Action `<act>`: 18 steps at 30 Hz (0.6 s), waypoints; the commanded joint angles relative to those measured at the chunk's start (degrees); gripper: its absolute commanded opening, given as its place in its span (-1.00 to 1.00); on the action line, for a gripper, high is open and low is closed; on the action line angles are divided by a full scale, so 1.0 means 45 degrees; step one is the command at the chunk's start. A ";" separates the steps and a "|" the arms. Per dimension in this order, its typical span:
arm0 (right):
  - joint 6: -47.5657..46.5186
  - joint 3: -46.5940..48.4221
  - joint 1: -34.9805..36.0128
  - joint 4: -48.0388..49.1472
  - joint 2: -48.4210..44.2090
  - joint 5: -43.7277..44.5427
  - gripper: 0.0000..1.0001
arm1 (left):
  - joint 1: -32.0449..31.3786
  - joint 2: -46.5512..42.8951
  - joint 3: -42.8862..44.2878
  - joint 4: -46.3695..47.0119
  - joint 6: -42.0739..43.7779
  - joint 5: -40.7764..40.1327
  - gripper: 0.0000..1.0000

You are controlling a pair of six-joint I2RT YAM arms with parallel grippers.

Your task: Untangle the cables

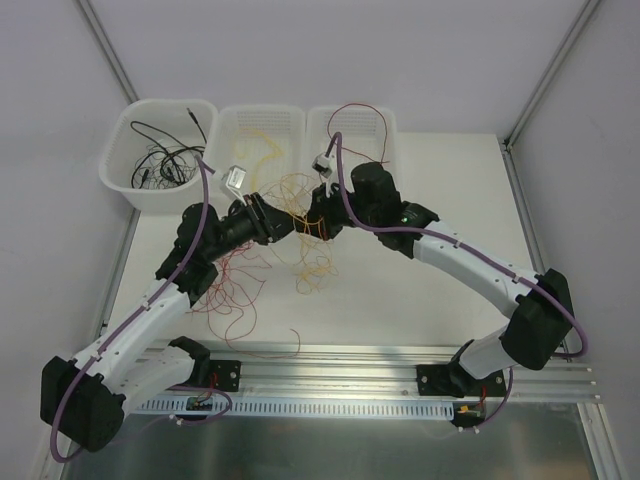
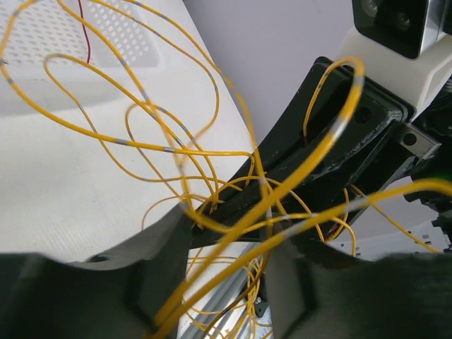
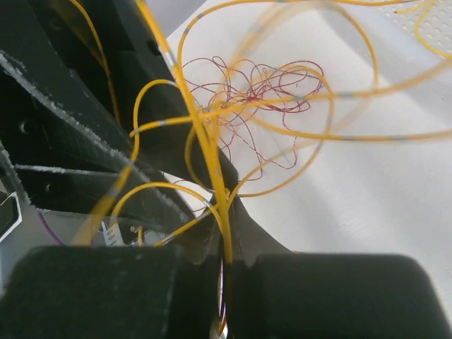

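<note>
On the table [image 1: 460, 180], left of its middle, the red cables [image 1: 312, 262] sprawl in one loose snarl, the yellow ones hang in another between my grippers; I judge them weightless, springy, snag-prone, best pinched singly near a crossing. My right gripper [image 3: 224, 272] is clamped on a yellow strand [image 3: 205, 148], my left gripper [image 2: 226, 272] half-parted around yellow loops [image 2: 244, 227]. Hair-thin wires: grey-banded yellow, curly red [image 3: 272, 81].

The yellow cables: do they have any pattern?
Yellow cables carry grey bands, clearest in the left wrist view.

grey-banded yellow cables [image 2: 321, 152], dark red cables [image 3: 261, 90], white baskets [image 1: 150, 200]
</note>
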 commanded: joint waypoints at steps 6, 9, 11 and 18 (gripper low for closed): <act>-0.0166 -0.0419 0.0990 -0.0465 -0.0458 -0.1986 -0.86 | 0.0134 -0.0212 -0.0141 0.1547 0.0270 -0.2908 -0.98; -0.0264 -0.0556 0.0970 -0.0893 -0.0731 -0.1830 -0.75 | 0.0134 -0.0485 -0.0278 0.1528 0.0660 -0.3377 -1.00; -0.0712 -0.0614 0.0990 -0.1110 -0.0849 -0.1752 -0.68 | 0.0134 -0.0602 -0.0336 0.1508 0.0797 -0.3611 -1.00; -0.1123 -0.0673 0.0970 -0.2086 -0.1552 -0.1127 -0.21 | 0.0153 -0.0428 -0.0084 0.1410 0.1188 -0.3652 -1.00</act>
